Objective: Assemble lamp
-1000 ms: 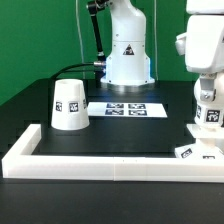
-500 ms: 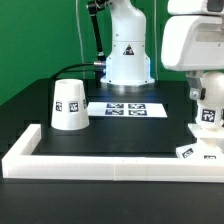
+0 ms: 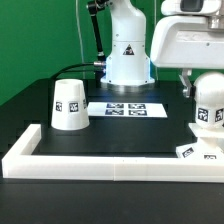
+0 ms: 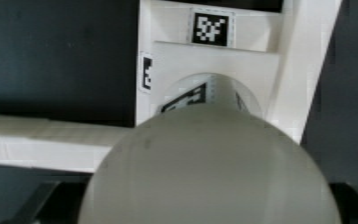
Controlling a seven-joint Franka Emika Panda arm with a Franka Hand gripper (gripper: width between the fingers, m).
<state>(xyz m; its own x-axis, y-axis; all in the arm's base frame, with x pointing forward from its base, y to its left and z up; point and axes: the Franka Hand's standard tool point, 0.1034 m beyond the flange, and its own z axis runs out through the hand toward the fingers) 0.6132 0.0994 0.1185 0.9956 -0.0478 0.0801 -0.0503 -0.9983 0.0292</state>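
Bulb (image 3: 208,104) in gripper (image 3: 196,80), above base (image 3: 196,152), at exterior view's right; bulb dome fills wrist view. Grip: closed on bulb. Versus a second ago: hand no higher, more of bulb exposed, bulb tag unmoved. Count: one bulb, one base, one shade (image 3: 68,103)

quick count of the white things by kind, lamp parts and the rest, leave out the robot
tapered white plastic cone shade: 1
small round white plastic bulb: 1
low angular white plastic base block: 1
long low white border rail: 1
flat white marker board: 1
total: 5
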